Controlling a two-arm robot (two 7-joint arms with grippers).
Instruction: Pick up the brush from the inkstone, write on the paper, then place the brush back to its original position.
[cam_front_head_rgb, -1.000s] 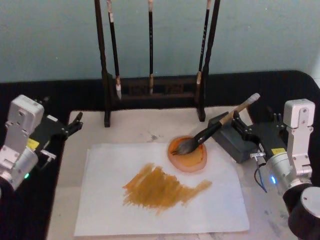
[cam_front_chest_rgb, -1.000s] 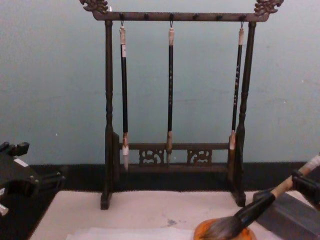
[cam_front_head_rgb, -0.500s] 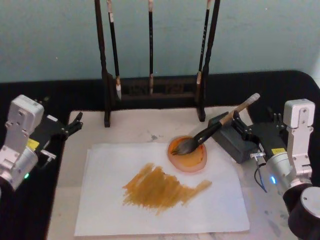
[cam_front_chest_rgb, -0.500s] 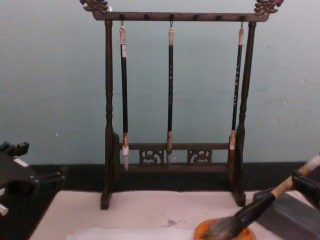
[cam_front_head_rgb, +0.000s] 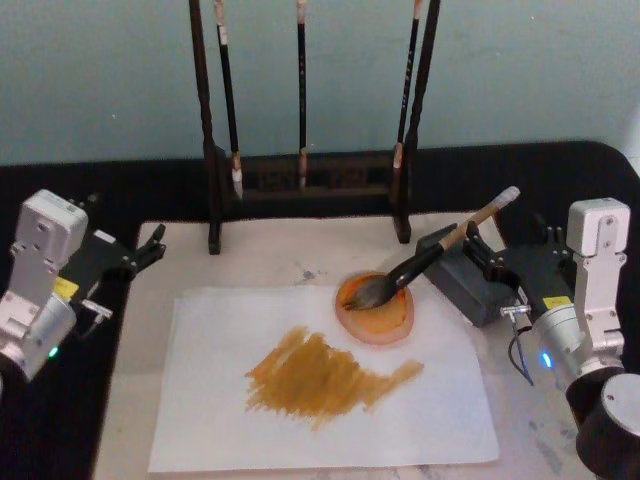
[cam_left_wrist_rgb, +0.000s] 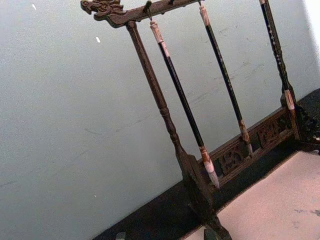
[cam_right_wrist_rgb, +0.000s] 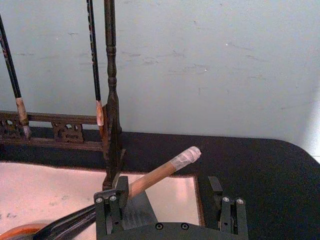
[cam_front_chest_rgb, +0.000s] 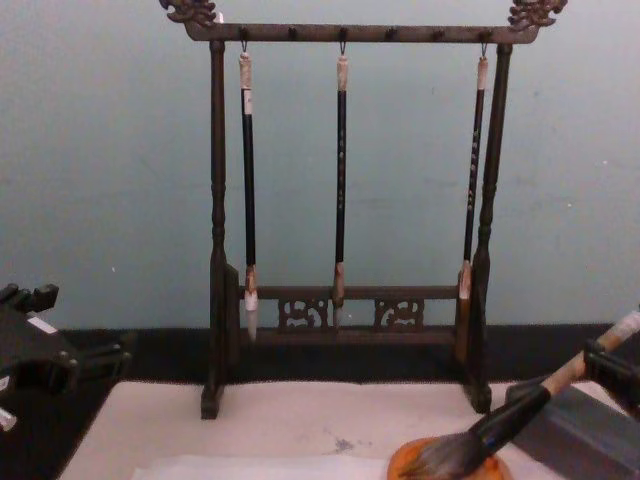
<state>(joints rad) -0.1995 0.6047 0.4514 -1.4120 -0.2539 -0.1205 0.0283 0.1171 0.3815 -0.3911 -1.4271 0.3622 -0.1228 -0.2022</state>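
Observation:
The brush (cam_front_head_rgb: 430, 258) rests with its bushy head in an orange dish (cam_front_head_rgb: 388, 322) and its black section leaning on the dark grey inkstone (cam_front_head_rgb: 466, 285). Its tan handle with the whitish end (cam_right_wrist_rgb: 165, 171) rises free, passing close by one finger of my right gripper (cam_front_head_rgb: 492, 262), which stands open at the inkstone and holds nothing. The paper (cam_front_head_rgb: 220, 400) lies in front of the dish, with broad ochre strokes (cam_front_head_rgb: 320, 375) across its middle. My left gripper (cam_front_head_rgb: 148, 246) is open at the mat's far left corner, away from the paper.
A dark wooden rack (cam_front_head_rgb: 305, 175) with three thin hanging brushes (cam_front_chest_rgb: 341, 180) stands at the back of the cream mat (cam_front_head_rgb: 270, 255). Black cloth (cam_front_head_rgb: 40, 440) borders the mat on both sides. The dish overlaps the paper's far right corner.

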